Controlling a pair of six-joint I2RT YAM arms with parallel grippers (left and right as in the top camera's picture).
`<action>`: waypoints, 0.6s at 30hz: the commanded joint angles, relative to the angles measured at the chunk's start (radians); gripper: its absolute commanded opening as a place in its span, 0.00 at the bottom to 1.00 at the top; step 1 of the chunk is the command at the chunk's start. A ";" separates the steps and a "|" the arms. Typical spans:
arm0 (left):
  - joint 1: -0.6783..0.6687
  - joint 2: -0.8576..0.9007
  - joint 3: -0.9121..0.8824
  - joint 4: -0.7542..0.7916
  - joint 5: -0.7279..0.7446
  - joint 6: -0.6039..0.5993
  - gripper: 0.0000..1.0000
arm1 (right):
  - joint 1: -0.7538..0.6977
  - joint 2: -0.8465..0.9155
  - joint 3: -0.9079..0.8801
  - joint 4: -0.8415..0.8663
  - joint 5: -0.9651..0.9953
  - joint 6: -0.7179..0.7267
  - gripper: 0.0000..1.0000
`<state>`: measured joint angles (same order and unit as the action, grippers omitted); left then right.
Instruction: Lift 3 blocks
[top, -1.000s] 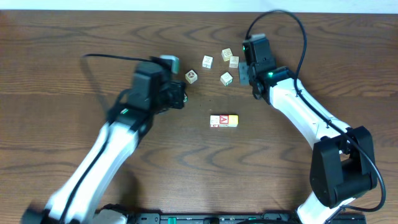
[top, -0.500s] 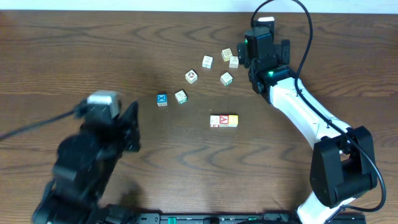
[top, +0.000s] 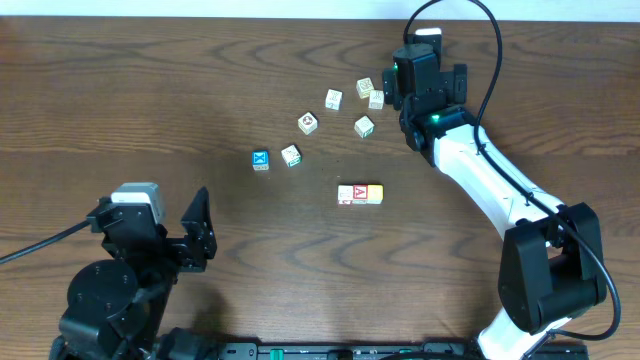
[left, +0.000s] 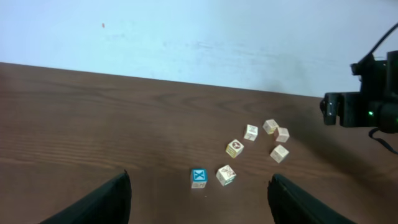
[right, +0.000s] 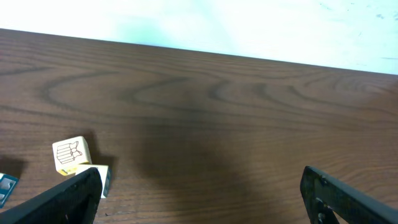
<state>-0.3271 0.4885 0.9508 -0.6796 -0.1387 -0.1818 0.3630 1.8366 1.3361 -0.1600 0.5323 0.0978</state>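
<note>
Though wrist views miss them, three touching blocks (top: 360, 194) overhead

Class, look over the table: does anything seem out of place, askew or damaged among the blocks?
Nothing looks damaged. The three blocks sit flush in a tidy row. The loose cubes farther up the table lie scattered, turned at differing angles.

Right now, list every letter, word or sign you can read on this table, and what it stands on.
"A": white, on the red-topped block.
"X": white, on the blue-topped cube.
Marks on the cream cubes: too small to read.
</note>
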 joint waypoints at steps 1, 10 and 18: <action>0.003 -0.015 0.013 -0.001 -0.031 0.009 0.72 | -0.008 -0.008 0.011 -0.002 0.016 -0.002 0.99; 0.003 -0.015 0.013 -0.001 -0.031 0.009 0.72 | -0.008 -0.008 0.011 -0.002 0.016 -0.002 0.99; 0.003 -0.015 0.013 -0.062 -0.031 0.032 0.73 | -0.008 -0.008 0.011 -0.002 0.016 -0.002 0.99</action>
<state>-0.3271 0.4824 0.9508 -0.7189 -0.1574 -0.1745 0.3630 1.8366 1.3361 -0.1600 0.5323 0.0978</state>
